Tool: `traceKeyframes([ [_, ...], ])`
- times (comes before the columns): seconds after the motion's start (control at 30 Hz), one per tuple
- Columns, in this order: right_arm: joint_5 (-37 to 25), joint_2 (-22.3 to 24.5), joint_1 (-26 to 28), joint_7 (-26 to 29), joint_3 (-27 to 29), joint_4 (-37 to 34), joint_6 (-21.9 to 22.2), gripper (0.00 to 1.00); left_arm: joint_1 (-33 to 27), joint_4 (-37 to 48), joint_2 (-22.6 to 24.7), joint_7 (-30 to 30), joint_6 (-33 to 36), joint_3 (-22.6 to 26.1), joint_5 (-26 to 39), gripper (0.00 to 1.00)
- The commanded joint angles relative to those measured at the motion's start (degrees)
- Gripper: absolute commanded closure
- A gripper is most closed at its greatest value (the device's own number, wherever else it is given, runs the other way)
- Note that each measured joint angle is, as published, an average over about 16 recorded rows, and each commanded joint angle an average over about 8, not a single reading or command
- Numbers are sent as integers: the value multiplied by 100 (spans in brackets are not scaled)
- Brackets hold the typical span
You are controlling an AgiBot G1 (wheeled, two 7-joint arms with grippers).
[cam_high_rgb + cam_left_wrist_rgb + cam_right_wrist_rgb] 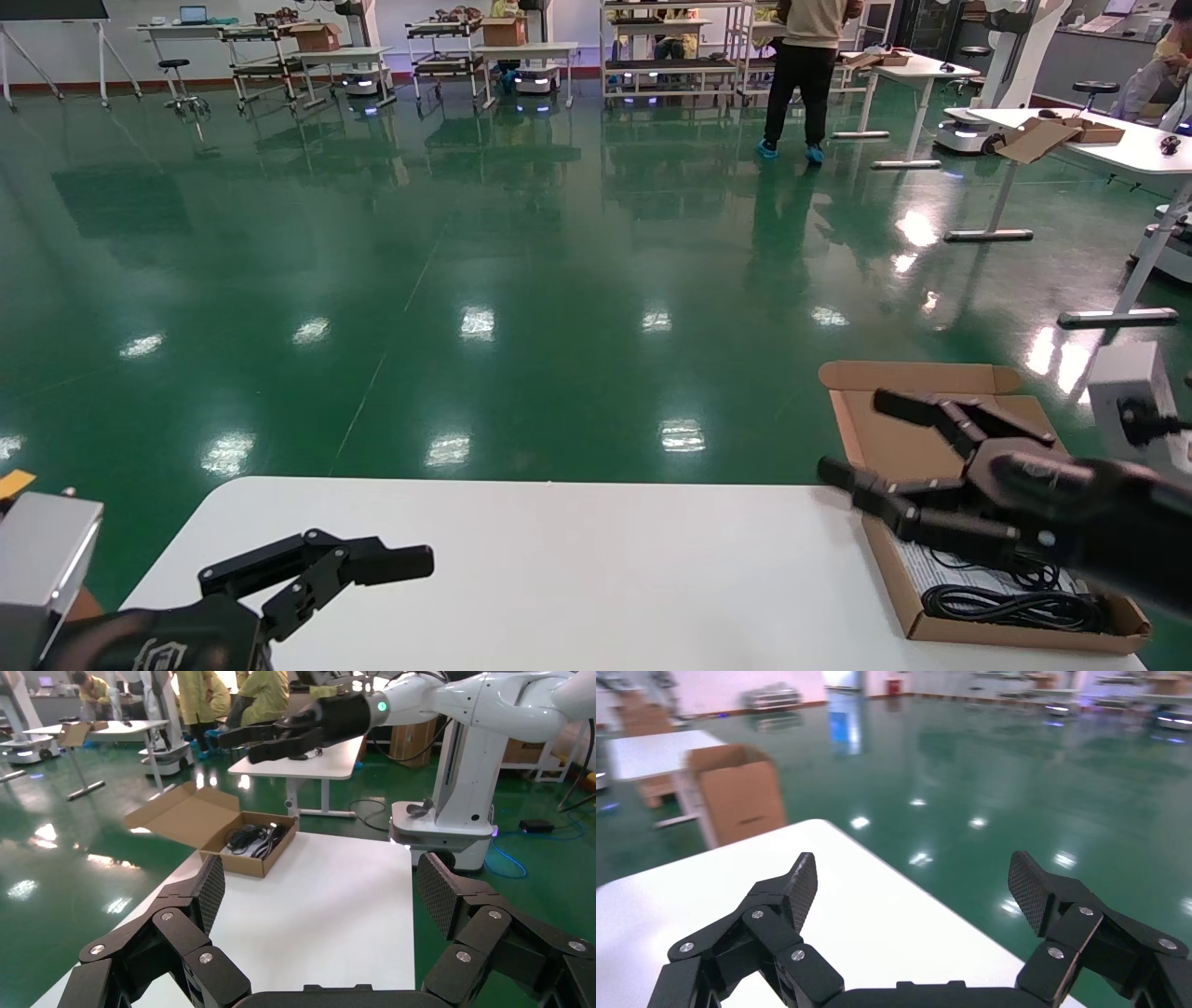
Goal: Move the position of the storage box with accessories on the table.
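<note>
The shallow brown cardboard storage box (978,522), lid open, lies at the lower right on the white table (559,568). The right gripper (852,438) hovers above it, fingers spread. The left gripper (424,559), lower left, is spread too.

Glossy green floor (521,280), white desks (1108,149)

Right hand (861,440) hides part of the storage box (894,438).

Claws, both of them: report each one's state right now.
Left claw: open, holding nothing, raised above the table.
Right claw: open, holding nothing, raised above the storage box.
</note>
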Motion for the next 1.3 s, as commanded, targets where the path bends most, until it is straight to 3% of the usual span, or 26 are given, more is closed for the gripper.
traceKeyframes([
  [0.03, 42, 36, -86, 47, 46, 234, -148, 0, 0, 0, 0, 0, 0, 0, 0, 0],
  [0.73, 447, 389, -918, 495, 492, 2510, -1591, 0, 1, 1, 0, 0, -1, 0, 0, 0],
  [1.3, 454, 390, -921, 494, 496, 2489, -1579, 0, 1, 1, -1, 0, -2, 0, -1, 0],
])
